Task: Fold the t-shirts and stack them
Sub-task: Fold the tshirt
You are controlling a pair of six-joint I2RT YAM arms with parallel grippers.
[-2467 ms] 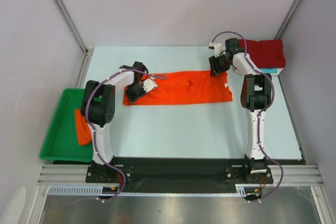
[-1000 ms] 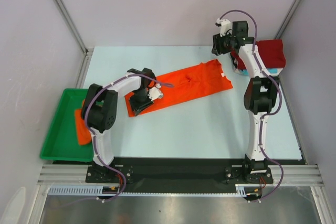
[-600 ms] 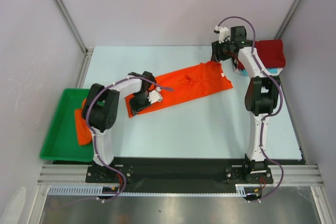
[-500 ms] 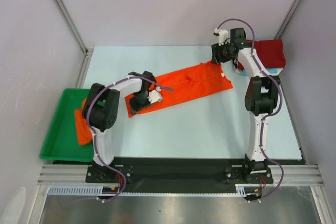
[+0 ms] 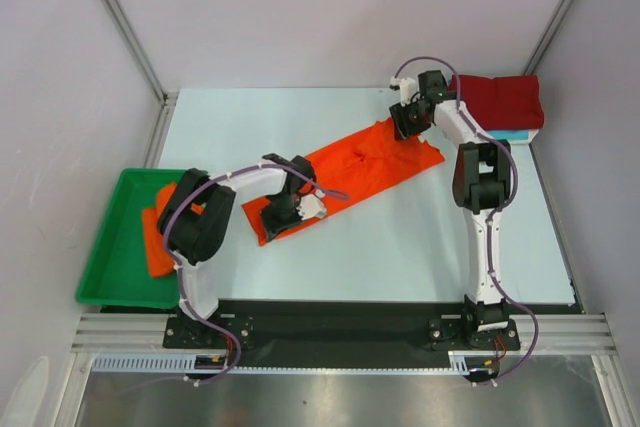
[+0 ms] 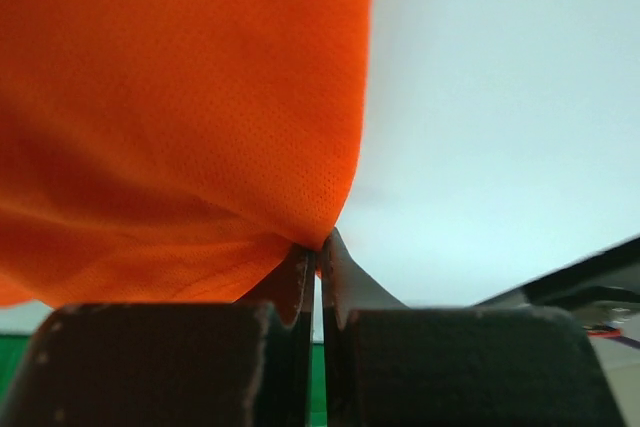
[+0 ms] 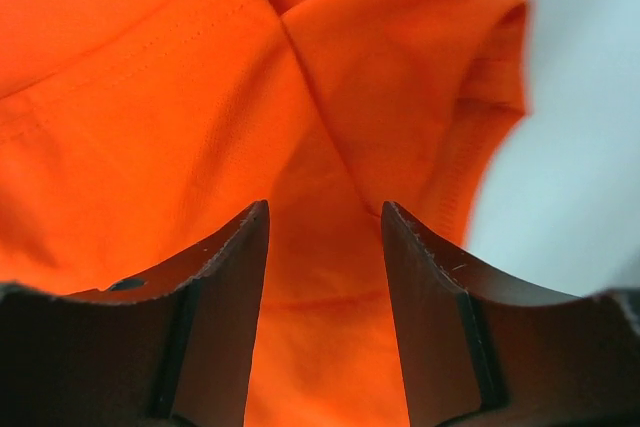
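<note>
A bright orange t-shirt (image 5: 355, 169), folded into a long strip, lies slanted across the table from near left to far right. My left gripper (image 5: 288, 215) is shut on its near-left end; the wrist view shows the orange cloth (image 6: 180, 117) pinched between the closed fingertips. My right gripper (image 5: 407, 123) is open just above the strip's far-right end, its fingers (image 7: 235, 277) straddling the cloth (image 7: 320, 147) near a sleeve. A dark red t-shirt (image 5: 500, 100) lies folded on a light turquoise one (image 5: 512, 134) at the far right. Another orange t-shirt (image 5: 157, 239) lies in the tray.
A green plastic tray (image 5: 112, 257) sits at the table's left edge. Metal frame posts and white walls enclose the table. Light blue tabletop (image 5: 400, 237) shows in front of the strip.
My left gripper has dragged the strip's left end toward the near edge, so the strip slants more steeply. My right gripper has come down from above onto the strip's far-right end.
</note>
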